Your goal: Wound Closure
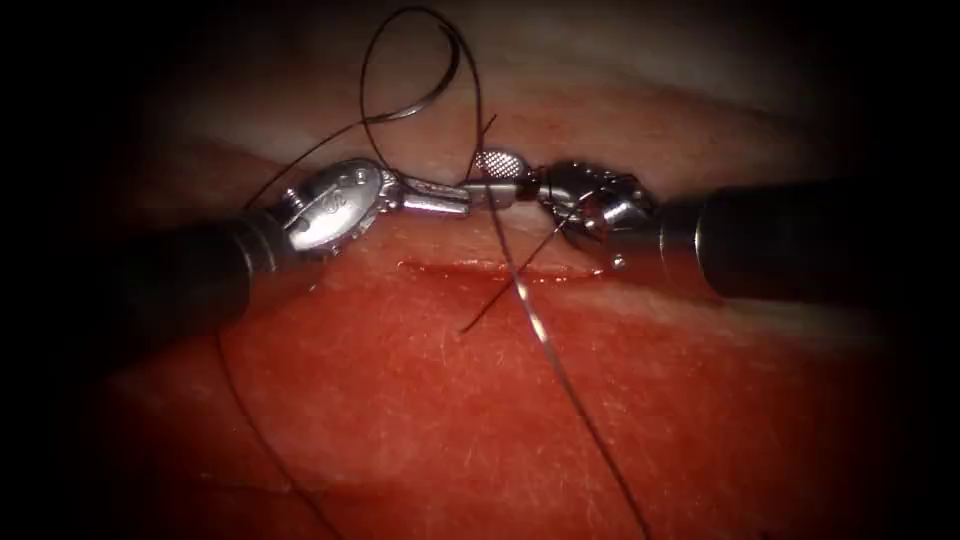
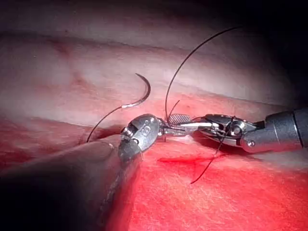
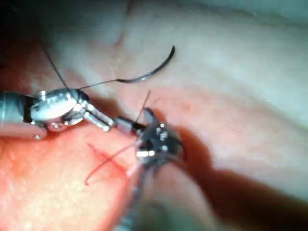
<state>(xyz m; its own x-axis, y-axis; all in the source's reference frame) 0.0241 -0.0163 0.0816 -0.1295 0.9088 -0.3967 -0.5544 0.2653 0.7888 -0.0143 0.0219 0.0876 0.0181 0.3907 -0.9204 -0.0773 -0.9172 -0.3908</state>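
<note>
Endoscope view: the left arm's slim silver tool (image 1: pixel 455 198) is coming in from the left. Its jaws are pressing together at a strand of thin dark suture thread (image 1: pixel 545 345), which is running into their tip and appears to be pinched there. The right arm's silver tool (image 1: pixel 485 178) is meeting it tip to tip. Its jaws are standing apart, with the ribbed face of one lifted, and they are gripping nothing that I can make out. Both tips are hovering just beyond the short red cut (image 1: pixel 450 268) in the pink pork tissue (image 1: pixel 400 400).

The curved dark steel needle (image 1: pixel 455 60) is lying free on the pale tissue beyond the cut, left of its middle. Neither tool is holding it.

Left wrist view: this is showing the needle's (image 2: pixel 144 94) whole arc and bare point more plainly. Right wrist view: thread is trailing from the needle's (image 3: pixel 154 71) blunt end.

Count: two tools, one needle, one cut, two short loose thread ends near the tips.
</note>
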